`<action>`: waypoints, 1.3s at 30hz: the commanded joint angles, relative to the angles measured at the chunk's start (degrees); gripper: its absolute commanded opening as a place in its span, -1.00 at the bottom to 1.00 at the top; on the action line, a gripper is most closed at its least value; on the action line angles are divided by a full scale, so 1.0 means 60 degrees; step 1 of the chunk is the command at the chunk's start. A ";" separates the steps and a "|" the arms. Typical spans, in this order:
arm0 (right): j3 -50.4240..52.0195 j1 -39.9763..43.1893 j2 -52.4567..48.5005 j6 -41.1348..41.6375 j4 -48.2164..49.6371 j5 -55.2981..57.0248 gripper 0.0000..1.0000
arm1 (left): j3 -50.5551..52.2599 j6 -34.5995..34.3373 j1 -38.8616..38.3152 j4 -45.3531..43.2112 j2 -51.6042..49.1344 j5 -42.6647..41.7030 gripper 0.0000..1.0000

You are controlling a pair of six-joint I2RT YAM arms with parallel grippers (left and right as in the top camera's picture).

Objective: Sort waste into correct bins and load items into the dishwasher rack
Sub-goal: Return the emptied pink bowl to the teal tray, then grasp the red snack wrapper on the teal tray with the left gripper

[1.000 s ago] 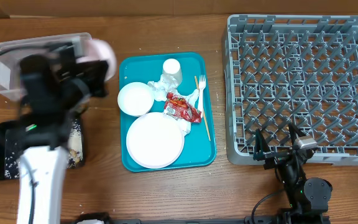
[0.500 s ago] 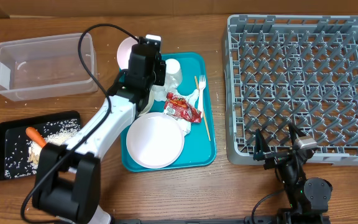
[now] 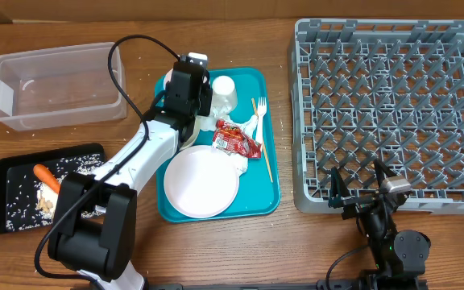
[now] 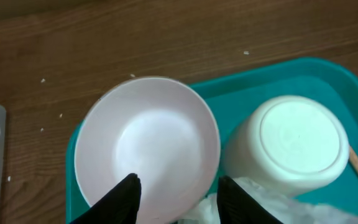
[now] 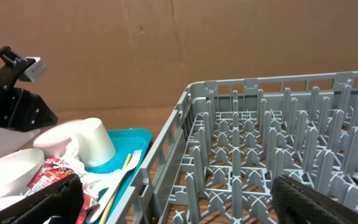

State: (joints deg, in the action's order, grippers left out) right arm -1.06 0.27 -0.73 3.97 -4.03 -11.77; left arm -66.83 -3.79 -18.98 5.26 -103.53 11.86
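While the left end effector (image 4: pixel 179 200) hangs low over the far corner of the teal tray (image 3: pixel 248 80), its two fingers stand apart, one on each side of the near rim of a small white bowl (image 4: pixel 148 149). They do not look like they are pinching it, so I think the bowl is let go and sitting on its own. The bowl sits right on the tray's corner, and part of it seems to stick out past the tray's lip. That is the worry: a bowl on a lip can rock, and if a finger catches the rim on the way up, the bowl could flip onto the wooden surface (image 4: pixel 166 37). The upside-down white cup (image 4: pixel 300 143) is just beside the bowl, so a sideways bump could knock it over too. Crumpled napkins (image 3: pixel 206 113) lie near the fingers and could get dragged along. The red wrapper (image 3: pixel 238 139), the big plate (image 3: pixel 200 181), the fork (image 3: pixel 261 113) and the thin stick (image 3: pixel 263 153) are on the tray. The carrot (image 3: pixel 45 175) and rice bits (image 3: pixel 79 167) are in the black tray (image 3: pixel 6 173). The clear tub (image 3: pixel 55 84) and the grey rack (image 3: pixel 389 105) look empty. The right end effector (image 5: pixel 179 205) waits beside the rack, wide apart and holding nothing.
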 commanded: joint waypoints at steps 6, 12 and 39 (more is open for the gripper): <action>0.0098 -0.0044 0.0095 -0.0062 0.0051 0.0022 1.00 | -0.0142 0.0066 -0.0208 0.1934 0.2047 -0.1490 0.62; 0.0098 -0.0044 0.0095 -0.0062 0.0055 0.0022 1.00 | -0.0138 0.0058 -0.0280 0.2769 0.2328 -0.4615 1.00; 0.0098 -0.0044 0.0095 -0.0062 0.0051 0.0022 1.00 | -0.0138 -0.0867 -0.1592 0.3880 0.0390 -0.0423 1.00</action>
State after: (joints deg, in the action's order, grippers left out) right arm -1.06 0.27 -0.73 3.99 -4.03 -11.77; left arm -67.11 -6.52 -28.51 28.75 -99.22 0.84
